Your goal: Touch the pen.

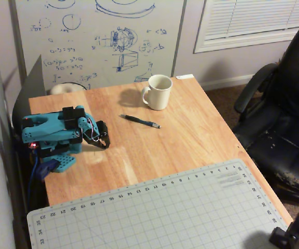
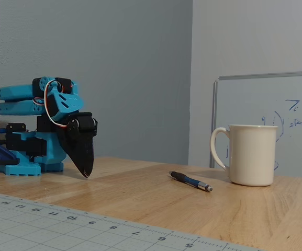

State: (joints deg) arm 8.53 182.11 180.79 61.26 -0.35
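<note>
My end effector [image 2: 86, 173] is closed, empty, folded near tabletop's [image 1: 190, 129] left edge in overhead view. Pen [image 1: 140, 122] lies mid-tabletop by mug [image 1: 158, 92], well apart; no contact now.

office chair [image 1: 289, 119] cut off, whiteboard [image 1: 100, 39] top cropped

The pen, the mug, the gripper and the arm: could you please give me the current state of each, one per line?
pen: lying flat on the wooden table, untouched, apart from the gripper.
white mug: upright, empty as far as the overhead view shows, handle toward the arm's side.
gripper: shut, holding nothing, tip pointing down just above the table.
arm: folded low over its base.
</note>
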